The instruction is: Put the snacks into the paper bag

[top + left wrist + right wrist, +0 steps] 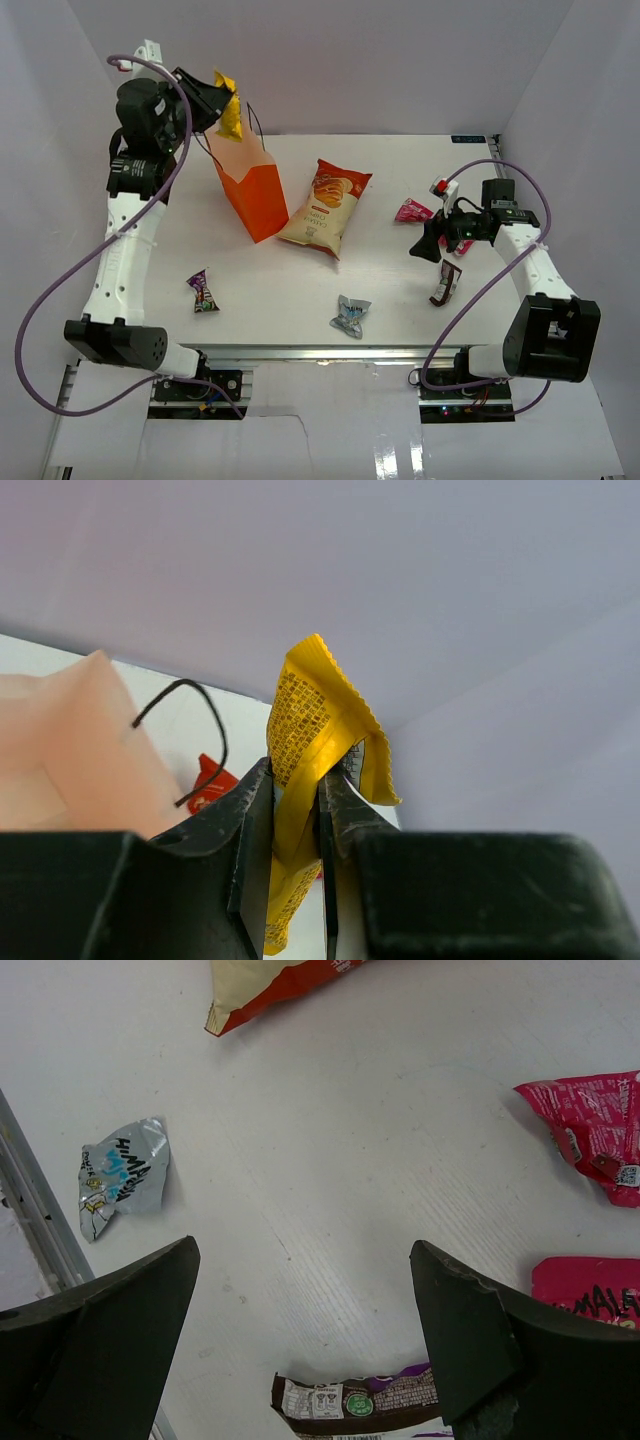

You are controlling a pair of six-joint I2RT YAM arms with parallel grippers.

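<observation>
Two dark fingers [252, 815] of the left gripper [298, 775] are pinched tight on a yellow packet [310, 710], which sticks up between them in the middle of the left wrist view. Just left of it is the pale inside of the orange paper bag [70, 750], with a thin dark cord handle [205, 720]. In the top view this gripper is at the upper left and holds the yellow packet just above the top of the paper bag, which stands upright on the white table [400, 320]. Just right of the paper bag, the big chip bag [325, 207] lies flat. The right gripper [302, 1250] has its fingers spread wide apart with nothing between them. It hangs over the table at the right of the top view. In the right wrist view a dark brown packet [355, 1400] lies at the bottom edge. A pink packet [590, 1130] lies at the upper right, a second pink packet [590, 1290] is below it, and a silvery-blue packet [122, 1175] is at the left. A dark multicoloured packet [203, 292] lies alone at the lower left of the top view.
</observation>
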